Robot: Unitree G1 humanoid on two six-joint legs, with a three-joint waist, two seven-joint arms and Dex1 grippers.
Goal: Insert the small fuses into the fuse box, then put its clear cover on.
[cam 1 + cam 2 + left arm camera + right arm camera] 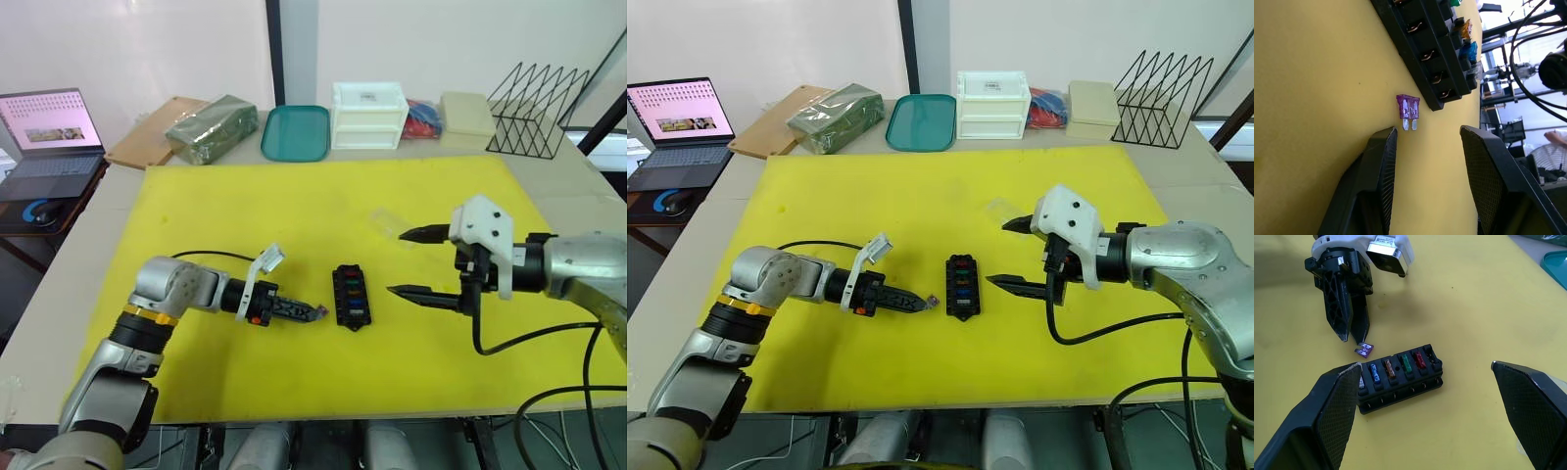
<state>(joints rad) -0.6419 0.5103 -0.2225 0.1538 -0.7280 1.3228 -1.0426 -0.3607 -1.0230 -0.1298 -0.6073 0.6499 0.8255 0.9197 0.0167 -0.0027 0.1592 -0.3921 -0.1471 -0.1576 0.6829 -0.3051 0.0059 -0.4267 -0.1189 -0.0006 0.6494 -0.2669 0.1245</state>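
Several fuses sit in the fuse box (1400, 377); purple fuse (1408, 106) lies loose beside it. Clear cover (384, 221) not on. My left end effector (1425, 171) and right end effector (409, 262) released, empty.

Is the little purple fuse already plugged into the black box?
No, the purple fuse lies flat on the yellow mat just beside the fuse box, in front of the left gripper.

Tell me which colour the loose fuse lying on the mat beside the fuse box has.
Purple fuse; it shows best in the left wrist view.
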